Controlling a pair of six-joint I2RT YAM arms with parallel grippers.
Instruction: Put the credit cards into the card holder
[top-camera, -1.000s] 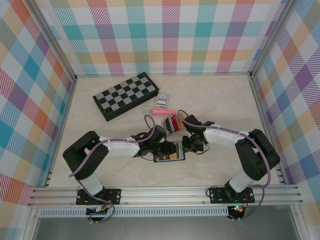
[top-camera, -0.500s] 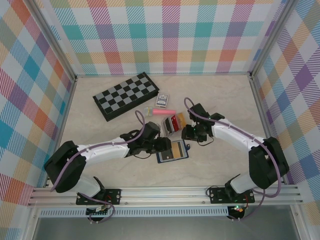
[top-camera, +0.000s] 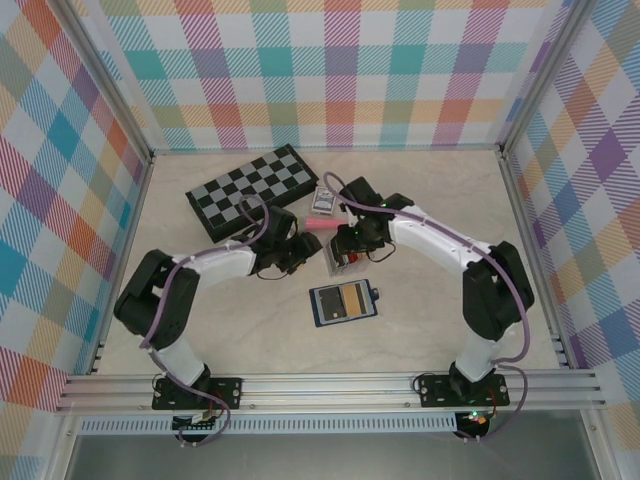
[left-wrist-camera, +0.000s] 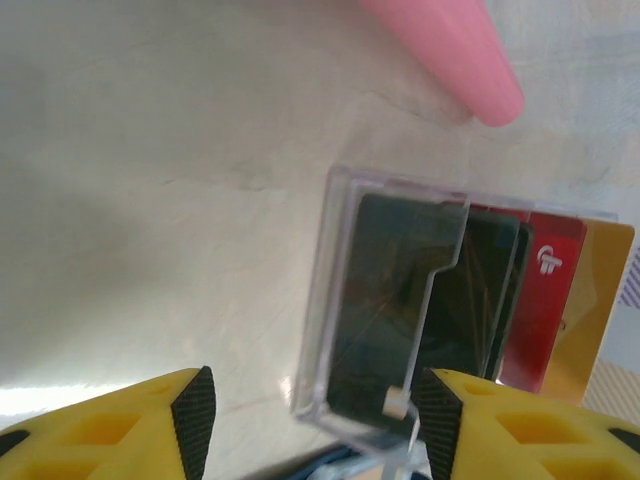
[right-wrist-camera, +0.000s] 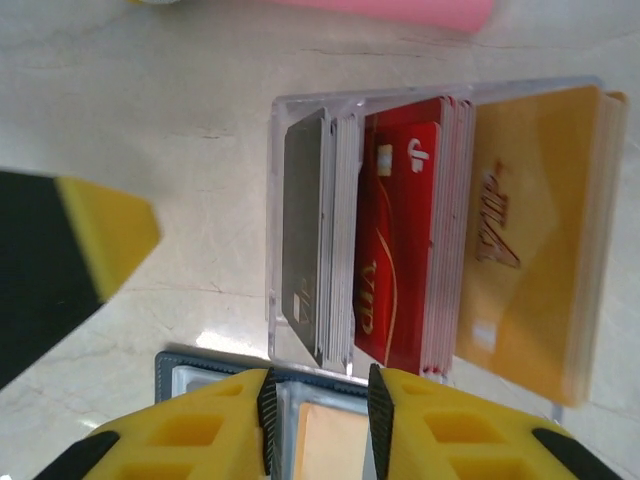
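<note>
Several credit cards (right-wrist-camera: 400, 230) standing in clear box (left-wrist-camera: 325, 330), far of open card holder (top-camera: 343, 302); left gripper (left-wrist-camera: 318, 410) spread at box corner, perhaps for steadying; right gripper (right-wrist-camera: 320, 410) narrowly gapped above for picking, grip indiscernible.

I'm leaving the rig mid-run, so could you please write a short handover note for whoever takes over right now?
Left gripper: open, at the near corner of the clear box, holding nothing.
Right gripper: jaws narrowly apart over the box, nothing clearly held.
Credit cards: black, red and yellow stacks in the box.
Card holder: lying open on the table, on the near side of the box.
Done: holder opened; a black and a yellow card visibly in it.
Left: move every remaining card into it.
</note>
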